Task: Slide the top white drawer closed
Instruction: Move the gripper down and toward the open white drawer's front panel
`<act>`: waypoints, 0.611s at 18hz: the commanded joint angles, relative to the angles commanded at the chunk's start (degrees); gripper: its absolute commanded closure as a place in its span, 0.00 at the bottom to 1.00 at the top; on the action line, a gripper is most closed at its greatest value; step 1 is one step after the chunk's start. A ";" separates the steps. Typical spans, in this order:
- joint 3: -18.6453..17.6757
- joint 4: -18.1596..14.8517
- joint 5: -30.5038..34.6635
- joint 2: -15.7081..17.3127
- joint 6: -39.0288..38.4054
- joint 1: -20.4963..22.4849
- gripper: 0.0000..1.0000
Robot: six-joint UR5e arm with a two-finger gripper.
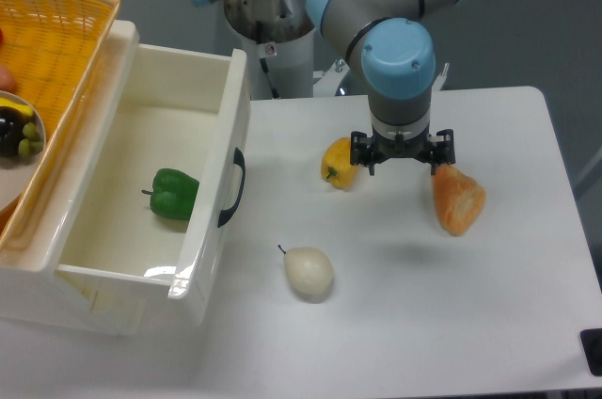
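Top white drawer (212,220) pulled out; gripper (402,156) well apart.

Bare table (273,201) lies before the drawer front (218,194); yellow pepper (340,163) and pear (308,272) stand nearby

My one fixed camera looks steeply down from the table's (489,324) front edge toward the arm's base (273,41).
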 joint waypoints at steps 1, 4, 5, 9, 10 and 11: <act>0.00 -0.09 0.09 -0.09 -3.10 -0.09 0.00; -0.35 -0.44 0.00 -0.26 -5.76 -1.93 0.00; -0.61 -0.61 -0.61 -0.18 -7.07 -2.37 0.00; -0.88 -0.35 -3.96 -0.61 -11.65 -2.55 0.00; -1.23 0.08 -3.96 -1.14 -11.83 -2.72 0.00; -1.32 0.17 -3.87 -1.66 -12.00 -3.34 0.00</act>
